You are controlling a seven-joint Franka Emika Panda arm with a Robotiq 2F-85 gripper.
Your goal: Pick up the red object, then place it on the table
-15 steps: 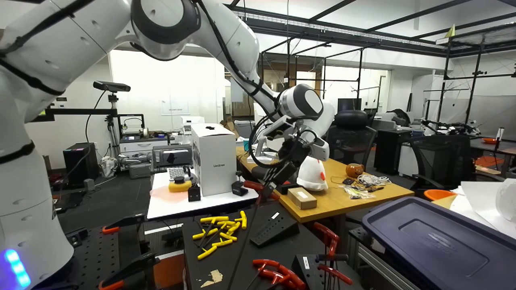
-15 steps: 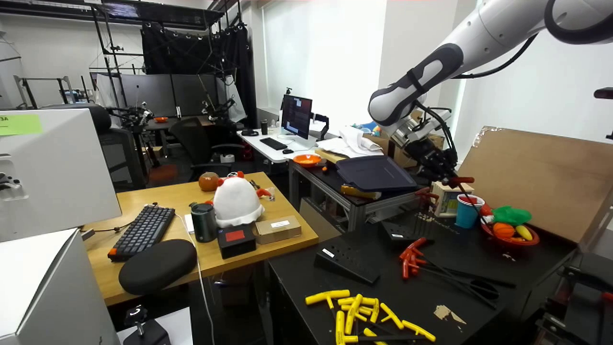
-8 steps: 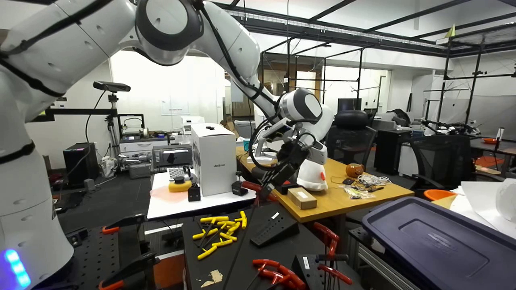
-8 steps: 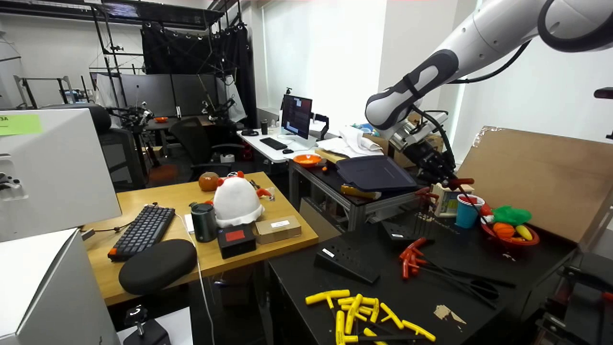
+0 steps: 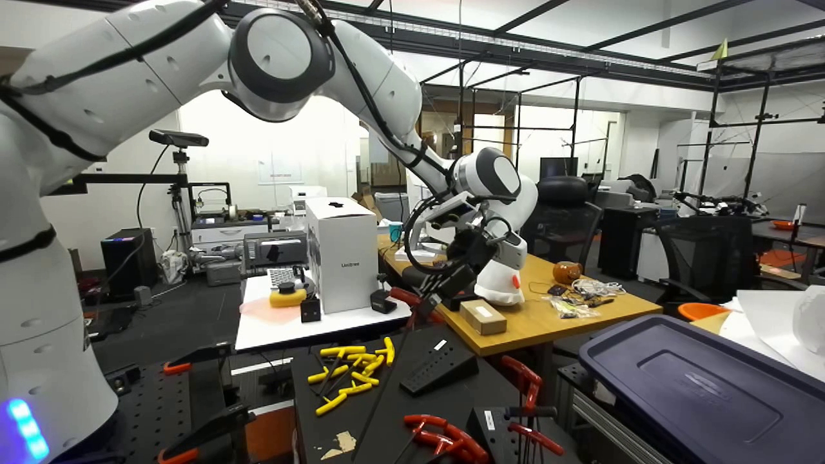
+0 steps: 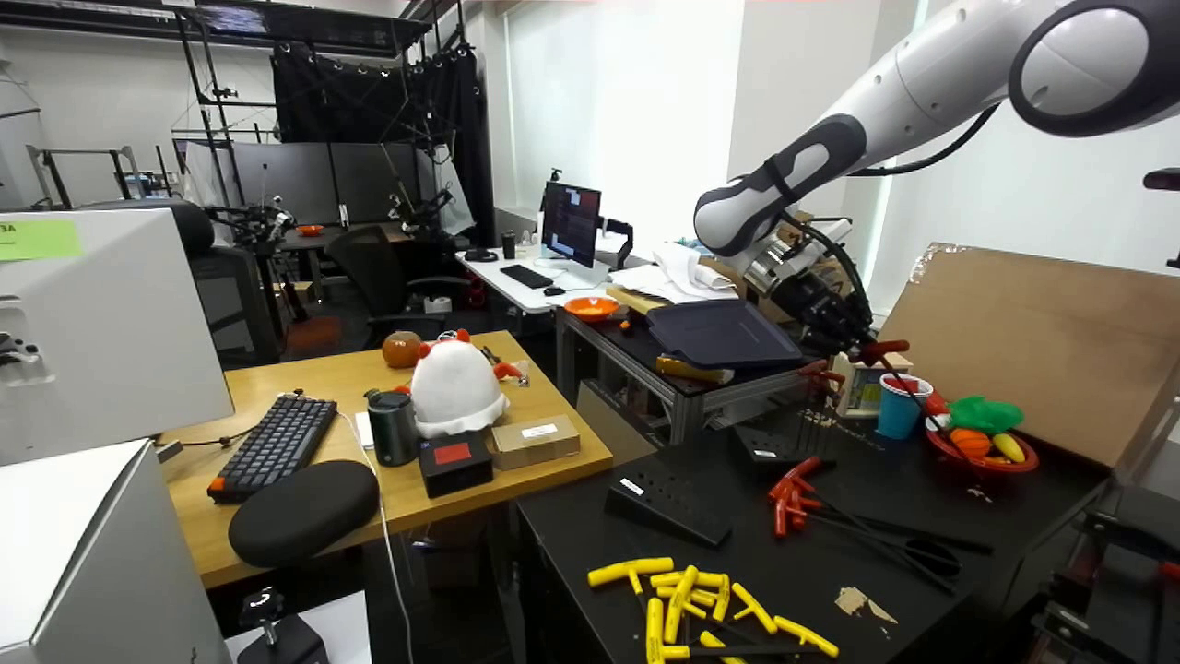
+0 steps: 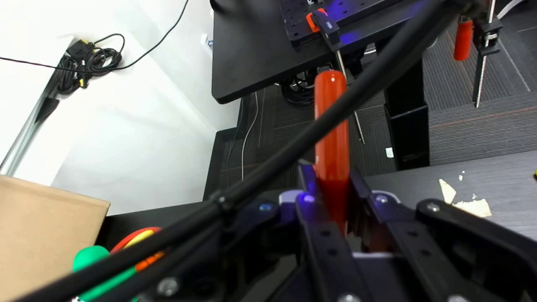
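Note:
The red object is a red T-handle tool, with its handle held upright between my fingers in the wrist view. My gripper is shut on this handle, and a dark cable crosses in front of it. In both exterior views the gripper is in the air above the black surface. The red handle sticks out at its tip, and a long thin dark shaft slants down from it. The wooden-topped table stands beyond the black surface.
On the black surface lie yellow T-handles, more red ones, black wedge stands, a blue cup and a fruit bowl. The table bears a white plush, a small cardboard box and a keyboard.
The arm's elbow has come down and the wrist has shifted slightly. The gripper and red handle stay nearly in place, with the shaft's slant changed a little.

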